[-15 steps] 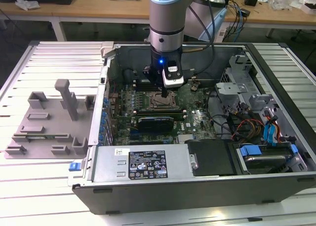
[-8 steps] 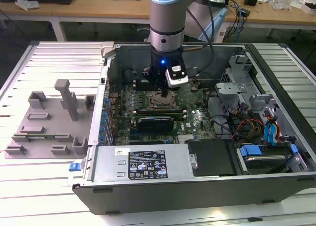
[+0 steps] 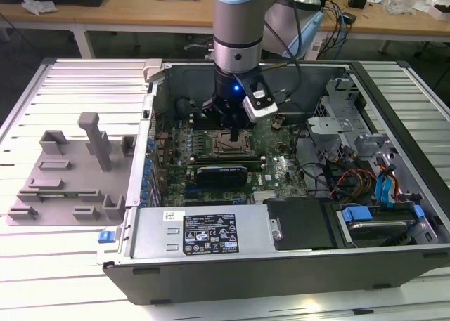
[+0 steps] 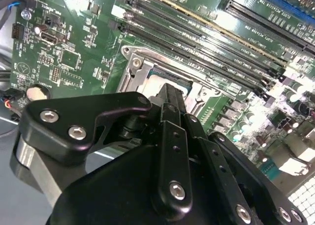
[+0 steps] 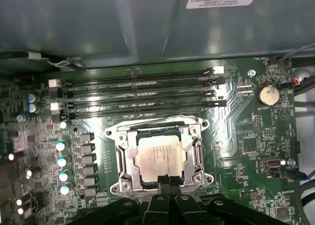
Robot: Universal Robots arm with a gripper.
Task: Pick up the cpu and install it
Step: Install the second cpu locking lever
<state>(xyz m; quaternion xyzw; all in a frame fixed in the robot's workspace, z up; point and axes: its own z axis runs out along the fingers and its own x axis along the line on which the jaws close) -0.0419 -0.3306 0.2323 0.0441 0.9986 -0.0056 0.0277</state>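
cpu (image 5: 161, 156) sat inside socket frame (image 5: 123, 158) | gripper (image 5: 168, 181) at its edge, fingers pressed together, holding nothing | memory slots (image 5: 138, 94) close by

I see the cpu (image 5: 161, 155) lying in the socket (image 5: 158, 153) directly under my gripper (image 5: 167, 181). 4 memory slots (image 5: 138, 93) lie just beyond the socket.

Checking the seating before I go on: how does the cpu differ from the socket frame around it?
The cpu is pale and smooth-topped; the socket frame is silvery metal with screws at its corners. The cpu is the smaller, lying inside the socket frame. Both are roughly square, flat on the motherboard.
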